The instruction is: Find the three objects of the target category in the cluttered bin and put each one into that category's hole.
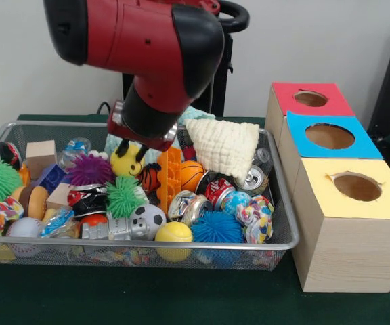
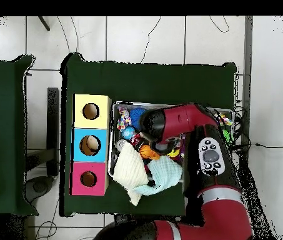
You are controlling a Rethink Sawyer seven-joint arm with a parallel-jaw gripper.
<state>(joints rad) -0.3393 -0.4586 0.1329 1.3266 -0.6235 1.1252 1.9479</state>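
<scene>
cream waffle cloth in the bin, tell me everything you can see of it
The cream cloth looks like soft waffle-weave cotton, crumpled into a rough triangle. It sits high on the clutter at the far right of the wire bin, leaning over the far rim. A light blue cloth lies against it; the overhead view shows both spilling over the bin's edge onto the green table cover. Its lower edge rests on a crushed can and touches the small basketball.

Table cover: I see dark green cloth (image 1: 181, 298) under everything.
Floor: I see pale tiles (image 2: 143, 37) around the table.
</scene>
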